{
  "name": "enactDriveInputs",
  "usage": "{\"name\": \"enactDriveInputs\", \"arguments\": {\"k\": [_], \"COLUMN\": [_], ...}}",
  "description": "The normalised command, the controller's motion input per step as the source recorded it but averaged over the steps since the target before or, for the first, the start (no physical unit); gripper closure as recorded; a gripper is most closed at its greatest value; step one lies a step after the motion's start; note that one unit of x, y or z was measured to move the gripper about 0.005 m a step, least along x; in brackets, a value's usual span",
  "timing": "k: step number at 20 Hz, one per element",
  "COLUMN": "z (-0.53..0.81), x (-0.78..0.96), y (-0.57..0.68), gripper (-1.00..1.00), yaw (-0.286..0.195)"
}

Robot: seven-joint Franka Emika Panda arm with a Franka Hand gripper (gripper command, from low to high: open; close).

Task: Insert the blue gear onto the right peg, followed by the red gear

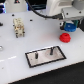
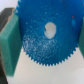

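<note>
The blue gear (image 2: pixel 40 47) fills the wrist view, its toothed rim clamped between my two green finger pads (image 2: pixel 10 42). My gripper (image 2: pixel 45 45) is shut on it. In the exterior view the gripper (image 1: pixel 69 27) hangs at the back right with the blue gear (image 1: pixel 70 29) lifted off the table. Just below it, the red gear (image 1: pixel 64 37) lies on the white table. The grey black-rimmed plate (image 1: pixel 45 58) sits nearer the front, to the exterior view's left of the gripper. Two dark pins stand on it, and the right peg (image 1: pixel 50 50) is bare.
A beige blocky object (image 1: pixel 18 28) stands at the exterior view's left on the white table. A small dark item (image 1: pixel 1 48) shows at the left edge. The arm's white body (image 1: pixel 57 7) takes up the back right.
</note>
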Motion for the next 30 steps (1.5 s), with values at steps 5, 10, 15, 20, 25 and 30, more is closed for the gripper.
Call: {"name": "enactDriveInputs", "arguments": {"k": [5, 10, 15, 20, 25, 30], "z": [0.36, 0.27, 0.28, 0.26, 0.16, 0.04], "x": [0.49, 0.54, 0.58, 0.67, 0.69, 0.61], "y": [-0.53, -0.52, -0.42, -0.28, -0.3, -0.26], "gripper": [1.0, 1.0, 1.0, 1.0, 1.0, 1.0], "yaw": [0.0, 0.0, 0.0, 0.0, 0.0, 0.0]}}
